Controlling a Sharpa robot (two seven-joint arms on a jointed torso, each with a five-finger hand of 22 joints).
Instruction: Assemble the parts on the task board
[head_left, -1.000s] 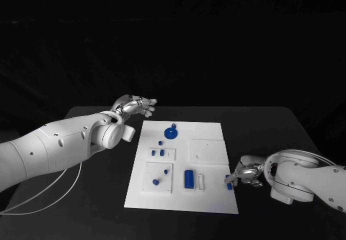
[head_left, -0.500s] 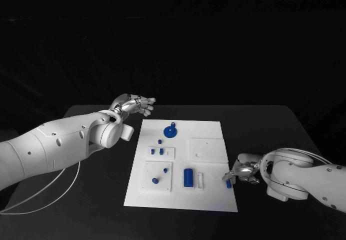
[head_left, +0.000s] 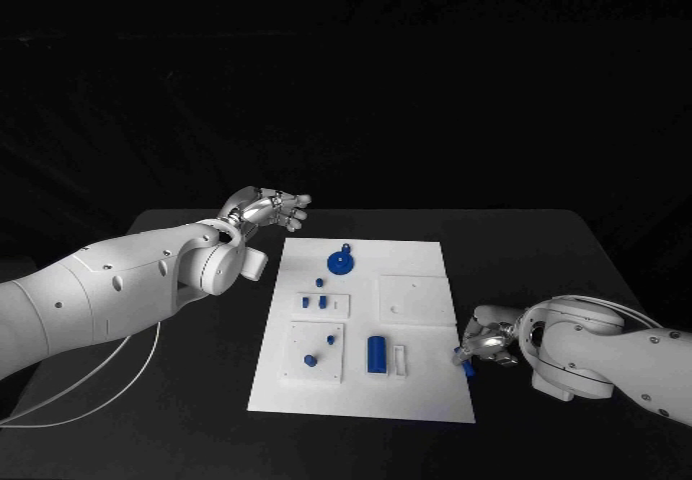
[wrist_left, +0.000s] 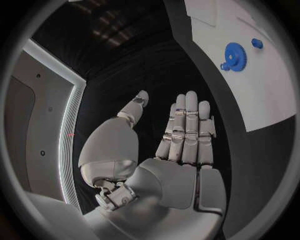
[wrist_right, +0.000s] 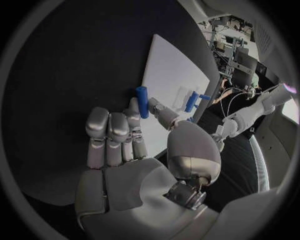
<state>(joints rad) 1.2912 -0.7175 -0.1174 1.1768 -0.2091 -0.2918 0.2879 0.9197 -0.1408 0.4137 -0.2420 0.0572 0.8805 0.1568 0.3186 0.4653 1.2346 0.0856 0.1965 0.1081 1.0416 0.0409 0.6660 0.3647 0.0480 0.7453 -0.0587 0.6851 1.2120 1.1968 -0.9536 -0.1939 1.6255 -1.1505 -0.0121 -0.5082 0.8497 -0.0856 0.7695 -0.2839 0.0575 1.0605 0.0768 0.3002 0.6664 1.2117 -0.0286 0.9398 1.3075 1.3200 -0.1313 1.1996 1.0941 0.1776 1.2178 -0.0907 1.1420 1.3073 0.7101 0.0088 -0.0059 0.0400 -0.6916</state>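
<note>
My right hand (head_left: 490, 345) pinches a small blue peg (wrist_right: 143, 101) at the task board's (head_left: 418, 405) right edge. My left hand (wrist_left: 169, 150) hovers open. I should keep the peg lying flat before seating it.

No readable text anywhere tbh. The task board (head_left: 418, 262) is plain white w/ no print, labels or nos., and the blue parts (head_left: 378, 355) on it carry no markings that can be made out. Arms and hands have no logos or brand names visible either. Nothing legible on the black table (head_left: 548, 250).
</note>
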